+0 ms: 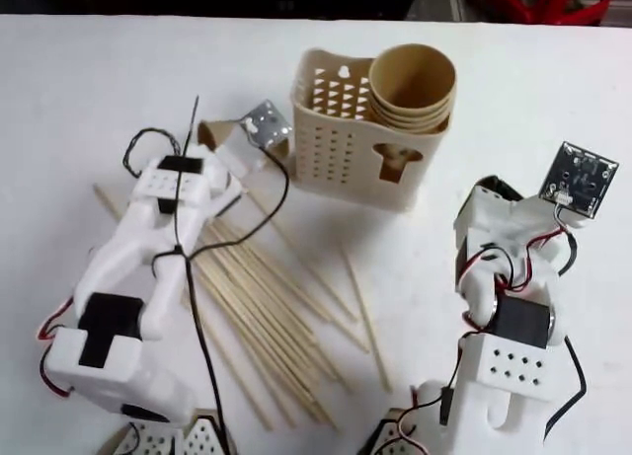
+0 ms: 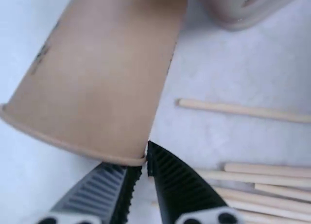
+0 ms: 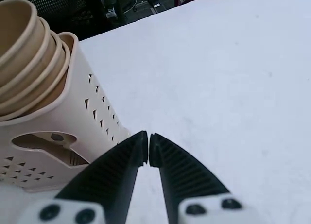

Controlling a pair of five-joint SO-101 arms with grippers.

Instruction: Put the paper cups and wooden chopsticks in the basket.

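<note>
My left pincer (image 2: 141, 165) is resting at a fallen paper cup (image 2: 97, 73), and my right pincer (image 3: 148, 148) is hanging by the basket (image 3: 82, 122).

My left pincer is holding its jaws nearly together, with the tips touching the rim of the paper cup, which is lying on its side on the table (image 3: 233, 63) (whether that rim is actually being pinched, I cannot tell). Just beside it, the wooden chopsticks (image 1: 257, 307) are lying scattered in a loose fan between my two arms. My right pincer is sitting closed with nothing in it, close to the basket's perforated wall. The basket is standing upright beyond the chopsticks, and a stack of paper cups (image 1: 413, 85) is sitting inside it, rims poking above its edge.
</note>
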